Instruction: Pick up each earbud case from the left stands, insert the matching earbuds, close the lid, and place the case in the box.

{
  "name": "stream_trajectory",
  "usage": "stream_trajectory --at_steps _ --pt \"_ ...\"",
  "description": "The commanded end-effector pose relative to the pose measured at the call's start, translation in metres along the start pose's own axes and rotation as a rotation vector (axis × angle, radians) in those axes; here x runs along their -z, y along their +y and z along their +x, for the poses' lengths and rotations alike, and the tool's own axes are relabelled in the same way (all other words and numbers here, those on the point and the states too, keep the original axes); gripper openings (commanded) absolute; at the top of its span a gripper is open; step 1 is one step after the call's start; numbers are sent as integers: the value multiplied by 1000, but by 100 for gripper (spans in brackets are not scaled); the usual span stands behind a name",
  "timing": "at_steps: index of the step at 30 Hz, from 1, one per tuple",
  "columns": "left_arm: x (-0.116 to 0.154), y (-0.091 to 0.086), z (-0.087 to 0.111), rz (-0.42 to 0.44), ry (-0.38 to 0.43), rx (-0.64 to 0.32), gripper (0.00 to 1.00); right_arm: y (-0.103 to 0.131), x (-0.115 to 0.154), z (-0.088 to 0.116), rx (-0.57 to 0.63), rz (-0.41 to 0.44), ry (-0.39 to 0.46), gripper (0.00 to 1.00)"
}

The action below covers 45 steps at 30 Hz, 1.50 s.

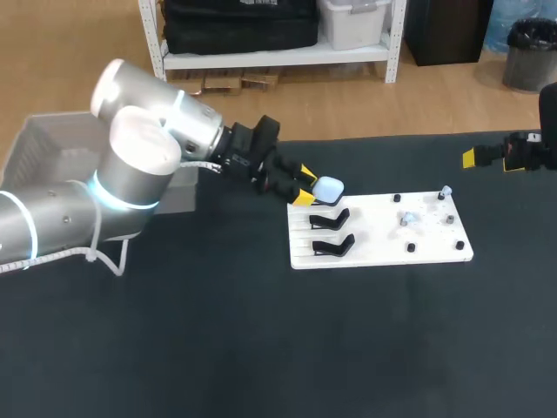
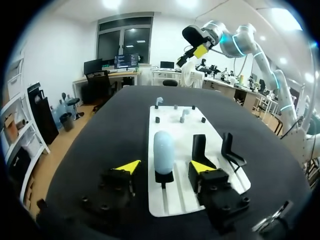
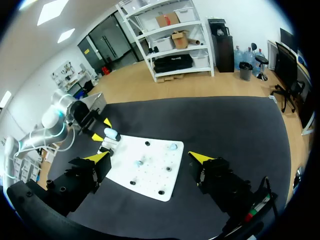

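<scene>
A pale blue earbud case (image 1: pixel 328 188) (image 2: pixel 163 150) stands upright on the farthest black stand of the white board (image 1: pixel 383 239). My left gripper (image 1: pixel 304 185) (image 2: pixel 164 167) is open around it, one yellow fingertip on each side with a gap to the case. Two other black stands (image 1: pixel 331 232) (image 2: pixel 200 149) are empty. Small pale earbuds (image 1: pixel 409 218) (image 2: pixel 184 114) sit on the board's right half among black pegs. My right gripper (image 1: pixel 474 158) (image 3: pixel 150 157) hangs open and empty above the table's far right, away from the board (image 3: pixel 150 175).
A grey translucent box (image 1: pixel 43 148) stands at the table's left, behind my left arm. Dark table surface surrounds the board on the near and right sides.
</scene>
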<state>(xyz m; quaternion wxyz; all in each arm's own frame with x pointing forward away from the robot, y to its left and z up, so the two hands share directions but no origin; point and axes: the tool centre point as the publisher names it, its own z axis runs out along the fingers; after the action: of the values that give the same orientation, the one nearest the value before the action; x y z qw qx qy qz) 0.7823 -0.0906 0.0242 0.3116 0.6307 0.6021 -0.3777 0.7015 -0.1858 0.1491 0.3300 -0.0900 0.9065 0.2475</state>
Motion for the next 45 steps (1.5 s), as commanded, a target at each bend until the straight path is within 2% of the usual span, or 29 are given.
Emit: stream_trajectory --at_steps 1,9,35,45 --pt "-3 8 1 14 -2 5 45 0 0 0 1 0 1 100" --pt "-8 6 1 1 -25 17 48 0 0 0 1 0 1 100" --pt "-24 5 -2 -1 -70 36 37 0 0 0 1 0 1 100" --pt "-24 5 -1 -8 -83 40 38 0 0 0 1 0 1 100"
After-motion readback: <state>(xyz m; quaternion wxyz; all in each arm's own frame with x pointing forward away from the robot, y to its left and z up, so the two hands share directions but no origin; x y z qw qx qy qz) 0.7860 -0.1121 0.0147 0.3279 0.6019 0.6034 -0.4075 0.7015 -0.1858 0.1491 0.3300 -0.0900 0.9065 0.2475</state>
